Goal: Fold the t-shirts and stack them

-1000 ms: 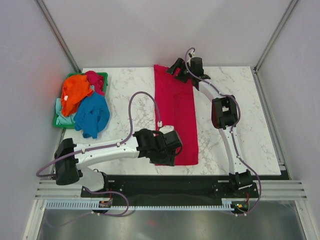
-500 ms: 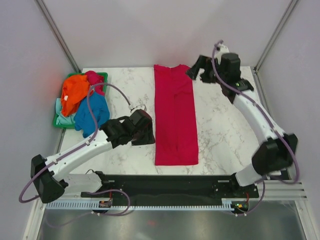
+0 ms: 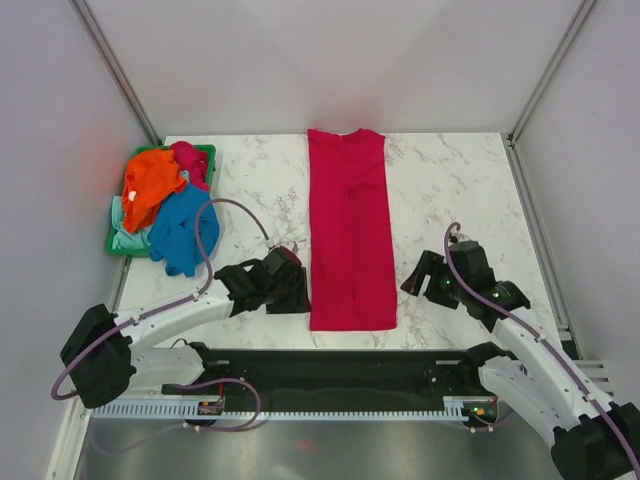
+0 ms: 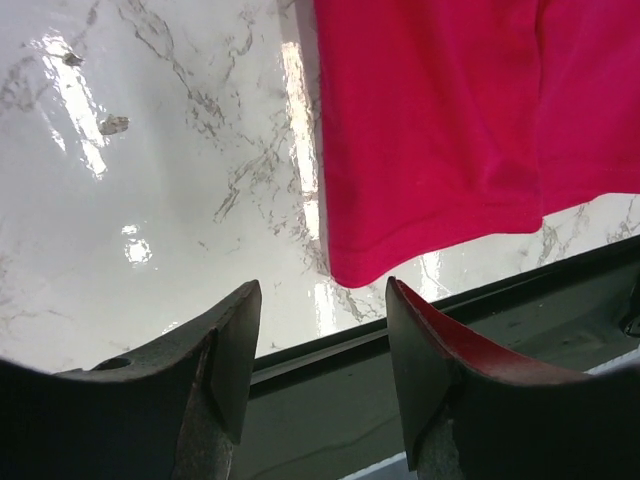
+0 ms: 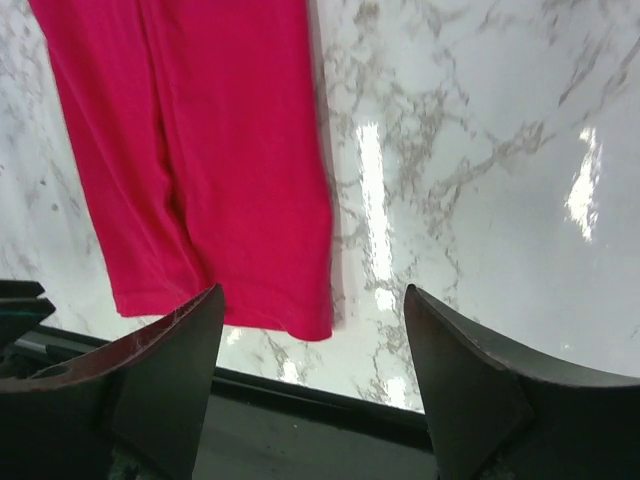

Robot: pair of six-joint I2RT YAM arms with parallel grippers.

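Note:
A magenta-red t-shirt (image 3: 348,235) lies flat on the marble table, folded into a long narrow strip from the back edge to the front edge. It also shows in the left wrist view (image 4: 450,120) and the right wrist view (image 5: 200,150). My left gripper (image 3: 296,290) is open and empty, just left of the strip's near left corner. My right gripper (image 3: 412,281) is open and empty, just right of its near right corner. Orange (image 3: 152,185), blue (image 3: 183,230) and pale mint (image 3: 125,240) shirts are heaped at the left, with another magenta-red one (image 3: 190,160).
The green plastic basket (image 3: 203,152) under the heap stands at the table's back left. The black front rail (image 3: 340,365) runs along the near edge, close under both grippers. Grey walls and corner posts close in the table.
Both grippers moved clear of the shirt. My right arm swung from the strip's far end back to its near right corner. My left gripper moved off the near end to just left of it.

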